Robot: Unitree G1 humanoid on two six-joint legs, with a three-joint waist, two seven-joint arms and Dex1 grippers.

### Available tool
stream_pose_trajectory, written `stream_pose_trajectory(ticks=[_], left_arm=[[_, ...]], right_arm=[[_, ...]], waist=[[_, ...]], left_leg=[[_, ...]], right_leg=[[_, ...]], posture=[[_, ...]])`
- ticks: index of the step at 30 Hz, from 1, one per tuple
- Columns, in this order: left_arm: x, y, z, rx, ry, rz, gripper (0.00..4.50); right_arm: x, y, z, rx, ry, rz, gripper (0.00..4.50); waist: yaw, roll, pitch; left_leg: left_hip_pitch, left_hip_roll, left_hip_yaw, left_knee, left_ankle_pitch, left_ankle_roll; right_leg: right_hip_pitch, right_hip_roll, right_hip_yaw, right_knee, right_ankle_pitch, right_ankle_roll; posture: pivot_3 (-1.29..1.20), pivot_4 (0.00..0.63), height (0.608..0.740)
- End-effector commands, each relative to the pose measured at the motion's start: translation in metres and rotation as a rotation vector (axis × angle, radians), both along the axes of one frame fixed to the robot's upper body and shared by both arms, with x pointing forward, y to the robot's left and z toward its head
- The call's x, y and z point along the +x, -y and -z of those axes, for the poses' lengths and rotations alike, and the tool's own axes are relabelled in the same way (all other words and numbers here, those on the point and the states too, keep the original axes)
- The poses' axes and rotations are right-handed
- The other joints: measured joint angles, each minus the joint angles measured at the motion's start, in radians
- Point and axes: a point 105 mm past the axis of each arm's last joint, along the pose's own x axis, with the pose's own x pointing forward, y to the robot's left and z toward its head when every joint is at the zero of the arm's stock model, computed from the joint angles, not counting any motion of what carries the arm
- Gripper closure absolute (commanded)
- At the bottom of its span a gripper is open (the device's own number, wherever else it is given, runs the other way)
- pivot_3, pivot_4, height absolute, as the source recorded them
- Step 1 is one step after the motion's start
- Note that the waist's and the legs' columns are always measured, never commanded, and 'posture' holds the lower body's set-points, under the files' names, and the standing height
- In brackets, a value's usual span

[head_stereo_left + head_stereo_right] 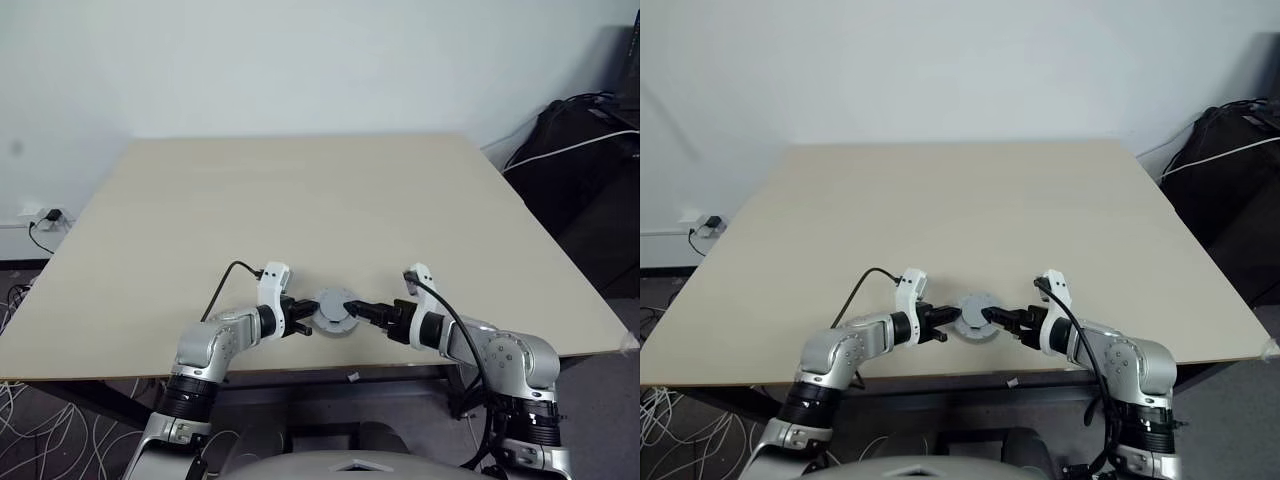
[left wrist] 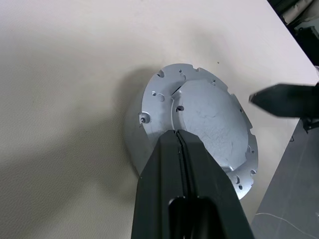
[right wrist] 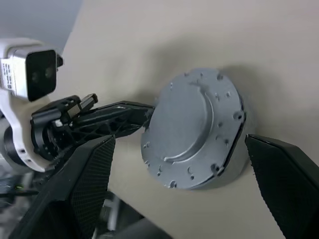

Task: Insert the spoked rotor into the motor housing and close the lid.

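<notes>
The lid (image 1: 333, 312) is a round silvery-grey disc lying smooth side up on the motor housing, close to the table's front edge, between both grippers. My left gripper (image 2: 177, 133) is shut, with nothing between its fingers, and its joined tips rest against the lid (image 2: 209, 129) at its rim. My right gripper (image 3: 180, 142) stands open on the other side, one finger on each side of the lid (image 3: 194, 124), apart from it. A dark slit shows under the lid's edge. The spoked rotor is hidden; the motor housing's grey side shows under the lid.
The pale wooden table stretches far back with bare room behind the lid. A wall socket with a black cable (image 1: 45, 218) is at the left. Black bags and cables (image 1: 585, 150) lie on the floor at the right.
</notes>
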Motion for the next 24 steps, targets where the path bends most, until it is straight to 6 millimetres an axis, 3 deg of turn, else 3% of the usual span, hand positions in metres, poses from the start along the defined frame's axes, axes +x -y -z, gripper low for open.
stream_pose_trajectory(ticks=[1, 6, 13, 24], left_arm=[[-0.01, 0.005, 0.008, 0.004, -0.043, 0.03, 4.5], [-0.011, 0.003, 0.008, 0.003, -0.042, 0.023, 4.5], [-0.01, 0.002, 0.007, 0.003, -0.04, 0.018, 4.5], [-0.01, 0.003, 0.007, 0.0, -0.037, 0.016, 4.5]], right_arm=[[0.007, -0.002, -0.003, 0.014, 0.001, 0.024, 0.02], [0.013, 0.004, 0.004, -0.001, -0.019, 0.076, 0.02], [0.002, 0.001, 0.018, -0.023, -0.107, 0.01, 0.02], [-0.001, -0.013, 0.013, 0.114, -0.162, -0.065, 0.02]], waist=[[0.001, 0.0, 0.0], [0.0, 0.0, 0.0], [-0.003, 0.001, 0.0], [-0.005, 0.001, -0.001]], left_leg=[[0.0, 0.0, 0.0, 0.0, 0.0, 0.0], [0.0, 0.0, 0.001, 0.0, 0.0, 0.001], [0.0, 0.0, 0.001, 0.0, 0.0, 0.001], [0.0, 0.0, 0.002, 0.0, 0.001, 0.003]], right_leg=[[0.0, 0.0, 0.0, 0.0, 0.0, 0.0], [0.0, 0.0, 0.001, 0.0, 0.0, 0.0], [0.0, 0.0, 0.001, 0.0, 0.0, 0.0], [0.0, 0.0, 0.001, 0.0, 0.0, 0.0]], posture=[[0.0, 0.0, 0.74], [0.0, 0.0, 0.74], [0.0, 0.0, 0.74], [0.0, 0.0, 0.74]])
